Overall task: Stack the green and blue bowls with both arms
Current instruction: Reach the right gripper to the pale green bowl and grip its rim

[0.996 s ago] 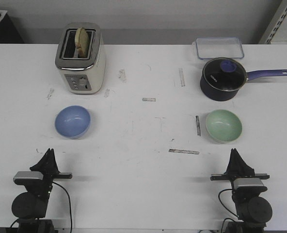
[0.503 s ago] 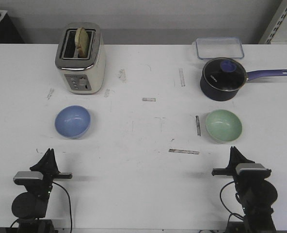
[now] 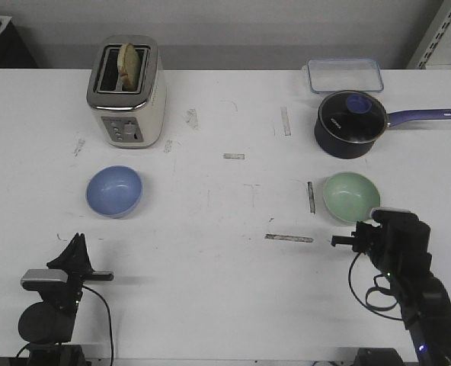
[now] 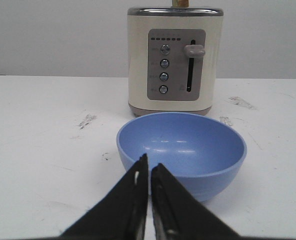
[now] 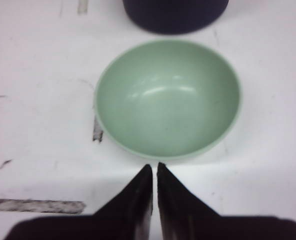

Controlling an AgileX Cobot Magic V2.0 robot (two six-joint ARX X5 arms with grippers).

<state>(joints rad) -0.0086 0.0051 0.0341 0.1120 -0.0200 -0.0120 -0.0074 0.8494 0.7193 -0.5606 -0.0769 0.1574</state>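
The light blue bowl [image 3: 114, 191] sits upright on the white table at the left, in front of the toaster. The pale green bowl [image 3: 351, 197] sits upright at the right, in front of the saucepan. My left gripper [image 3: 77, 242] is held above the table near the table's front edge, shut and empty; in the left wrist view its tips [image 4: 149, 165] point at the blue bowl [image 4: 188, 145], a short way from it. My right gripper [image 3: 374, 227] is raised and shut, empty; in the right wrist view its tips [image 5: 154, 167] are just short of the green bowl's [image 5: 168, 95] near rim.
A cream toaster [image 3: 126, 91] holding bread stands at the back left. A dark blue long-handled saucepan [image 3: 351, 122] with a glass lid stands behind the green bowl, a clear lidded container [image 3: 345, 75] behind that. Worn tape marks [image 3: 289, 238] lie on the table.
My right arm has moved forward toward the green bowl. The left arm and both bowls have not moved.
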